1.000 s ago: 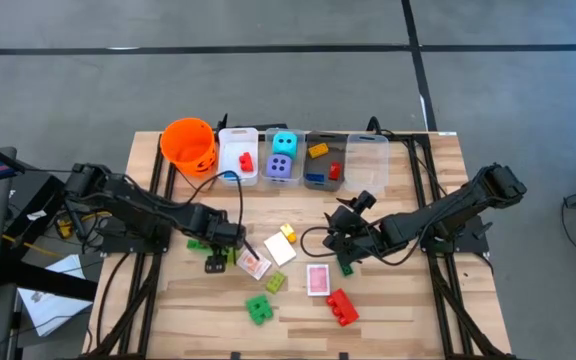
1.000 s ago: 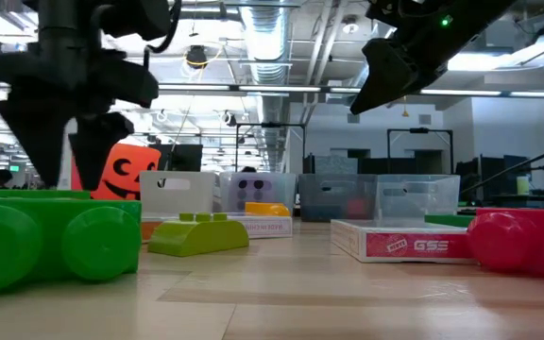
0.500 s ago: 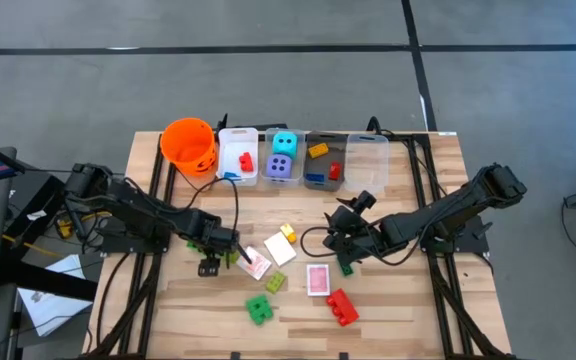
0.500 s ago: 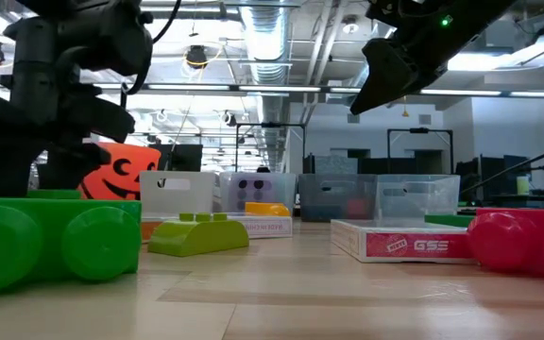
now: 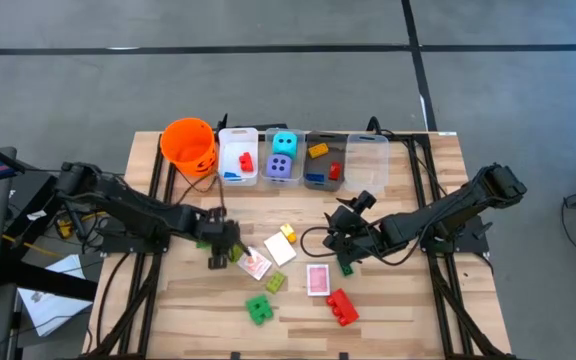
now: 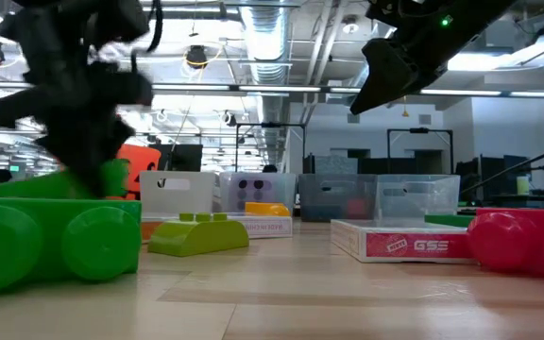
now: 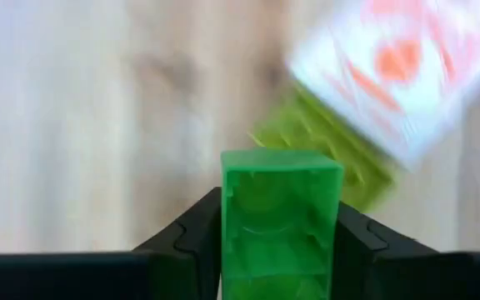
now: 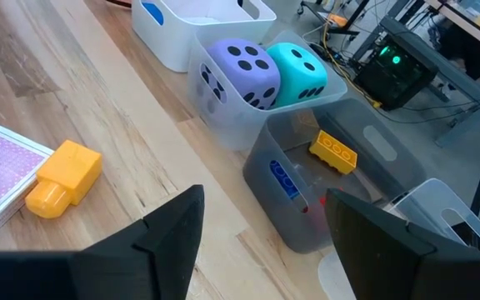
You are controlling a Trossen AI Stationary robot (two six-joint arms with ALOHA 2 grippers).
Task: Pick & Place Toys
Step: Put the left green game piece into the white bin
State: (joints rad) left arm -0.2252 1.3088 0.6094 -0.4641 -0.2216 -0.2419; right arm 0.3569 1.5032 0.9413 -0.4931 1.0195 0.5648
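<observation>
Left gripper is clamped on a green brick; the wrist view shows both fingers pressed flat against its sides. In the high view the brick sits at the gripper tip, left of table centre, just beside a playing card. From the low view I judge it's just off the wood, but it's blurred there, so I can't be sure.

Step in hand, as I read it: carry the brick to a bin. I'd go straight up first. The card and an olive brick lie right under the gripper's nose, and a sideways drag would knock them. Then I'd swing toward the row of bins at the back edge and let go low inside the walls, so it doesn't bounce out.

The brick is bright opaque green, boxy and hard plastic. It's narrow enough that the fingers span it squarely, so I expect little slip.

Right gripper hangs apart and empty above the table, right of centre, facing the bins.
</observation>
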